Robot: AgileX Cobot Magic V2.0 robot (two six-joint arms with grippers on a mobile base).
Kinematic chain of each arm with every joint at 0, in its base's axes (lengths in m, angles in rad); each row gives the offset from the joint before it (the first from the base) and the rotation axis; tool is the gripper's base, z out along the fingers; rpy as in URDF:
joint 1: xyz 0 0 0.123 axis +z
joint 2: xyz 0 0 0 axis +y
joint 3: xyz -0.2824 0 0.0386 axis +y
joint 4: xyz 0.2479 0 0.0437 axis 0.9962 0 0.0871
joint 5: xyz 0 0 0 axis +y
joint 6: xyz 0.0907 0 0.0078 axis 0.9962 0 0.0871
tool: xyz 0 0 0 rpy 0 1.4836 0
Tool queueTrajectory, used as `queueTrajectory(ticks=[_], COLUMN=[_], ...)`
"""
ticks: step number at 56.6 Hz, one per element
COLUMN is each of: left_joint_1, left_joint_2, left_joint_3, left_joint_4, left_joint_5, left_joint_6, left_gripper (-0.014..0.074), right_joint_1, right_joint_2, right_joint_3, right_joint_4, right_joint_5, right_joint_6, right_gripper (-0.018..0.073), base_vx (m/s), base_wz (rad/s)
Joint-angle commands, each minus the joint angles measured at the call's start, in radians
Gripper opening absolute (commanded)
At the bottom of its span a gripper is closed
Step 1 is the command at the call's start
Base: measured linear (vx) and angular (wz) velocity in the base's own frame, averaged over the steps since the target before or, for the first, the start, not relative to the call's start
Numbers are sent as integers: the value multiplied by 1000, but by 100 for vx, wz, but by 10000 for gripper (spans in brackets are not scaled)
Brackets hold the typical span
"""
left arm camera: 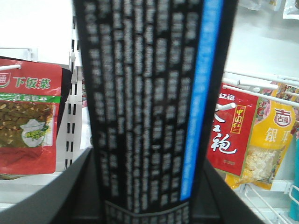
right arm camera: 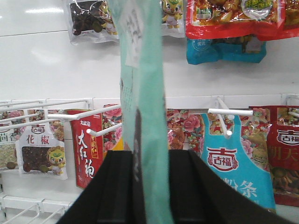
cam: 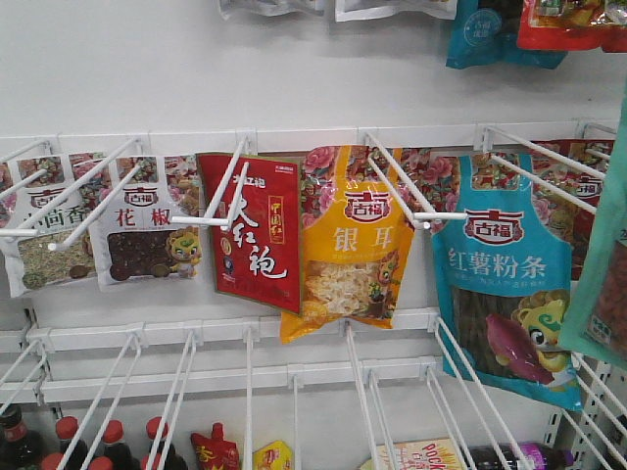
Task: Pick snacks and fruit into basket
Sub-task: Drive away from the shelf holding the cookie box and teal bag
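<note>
My left gripper [left arm camera: 147,189] is shut on a black snack pouch [left arm camera: 140,93] with white lettering and a blue stripe; the pouch stands upright between the jaws and fills the middle of the left wrist view. My right gripper [right arm camera: 152,158] is shut on the teal-green snack pouch [right arm camera: 145,93], seen edge-on and rising out of the jaws. That pouch also shows at the right edge of the front view [cam: 609,284]. Neither gripper shows in the front view. The basket and the fruit are out of view.
A white shelf wall with wire hooks [cam: 411,196] holds hanging pouches: white [cam: 147,230], red [cam: 257,230], yellow [cam: 353,240], blue [cam: 509,284]. Red-capped bottles [cam: 69,441] stand at the lower left. Another red pouch [left arm camera: 28,121] hangs left of the left gripper.
</note>
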Motion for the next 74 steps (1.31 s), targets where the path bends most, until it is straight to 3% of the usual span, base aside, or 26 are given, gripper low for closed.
queueTrajectory(ticks=[1,74], left_joint_1=[0,0], left_joint_2=[11,11], left_joint_3=[-34,-34], left_joint_4=[8,8], left_joint_5=[-102,-102], left_joint_6=[0,0], left_gripper=[3,3], right_joint_1=[-3,-3], right_joint_2=[1,1], right_joint_3=[-37,-37], right_joint_4=[-56,-56], right_joint_5=[19,22], right_joint_6=[-15,-15], right_gripper=[-9,-9], base_vx=[-5,-23], base_wz=[6,-1])
